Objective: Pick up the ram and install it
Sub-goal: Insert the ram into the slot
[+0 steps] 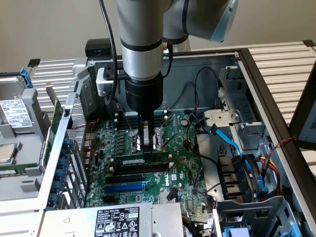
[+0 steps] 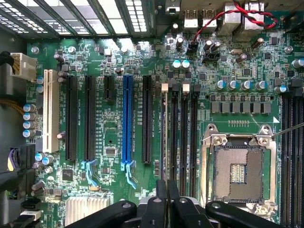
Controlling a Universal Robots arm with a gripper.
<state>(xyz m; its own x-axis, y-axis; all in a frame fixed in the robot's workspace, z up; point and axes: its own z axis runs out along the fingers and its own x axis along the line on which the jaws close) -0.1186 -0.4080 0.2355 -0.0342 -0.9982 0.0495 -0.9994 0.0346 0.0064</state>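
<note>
Middle of the ram (image 1: 129,161) behind the hand (image 1: 146,156) (arm (image 1: 143,44) cropped above)

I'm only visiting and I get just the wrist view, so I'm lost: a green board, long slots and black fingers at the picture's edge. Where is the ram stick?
Observer: In the exterior view, the ram stands on edge in a black memory slot, its green face and white label showing.
Operator: And the fingers?
Observer: The fingers point straight down from an upright grey arm, closed on the ram's top edge.
Operator: What surrounds the board?
Observer: An open computer case, with a white-labelled drive lying outside on the exterior view's left.
</note>
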